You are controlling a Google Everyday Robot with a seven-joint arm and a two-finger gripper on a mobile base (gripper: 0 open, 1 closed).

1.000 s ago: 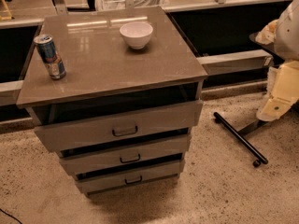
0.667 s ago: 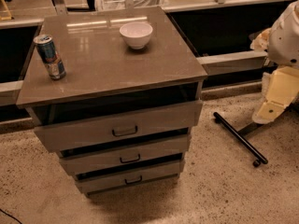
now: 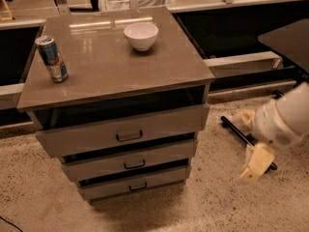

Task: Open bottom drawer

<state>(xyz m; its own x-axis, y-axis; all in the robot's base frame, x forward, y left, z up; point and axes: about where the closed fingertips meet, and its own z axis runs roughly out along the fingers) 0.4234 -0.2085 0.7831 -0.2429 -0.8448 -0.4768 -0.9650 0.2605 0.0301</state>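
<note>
The bottom drawer (image 3: 111,189) is the lowest and narrowest grey-brown front of the cabinet, with a small dark loop handle (image 3: 138,186). It sits pushed in, with a dark gap above it. My gripper (image 3: 255,164) hangs at the right of the cabinet, well above the floor and about level with the cabinet top. It is well apart from the bottom drawer's handle and touches nothing. The white arm (image 3: 285,117) reaches in from the right edge.
The mid-sized drawer (image 3: 130,159) and the tallest drawer (image 3: 120,132) sit above it. A white bowl (image 3: 141,35) and a drink can (image 3: 52,58) stand on the cabinet top (image 3: 111,66). A black bar (image 3: 236,132) lies on the speckled floor by my arm. A dark tabletop (image 3: 287,40) is at upper right.
My arm has swung down and left, from above the cabinet top's height to about level with it, closer to the drawers. The cabinet and drawers have not moved.
</note>
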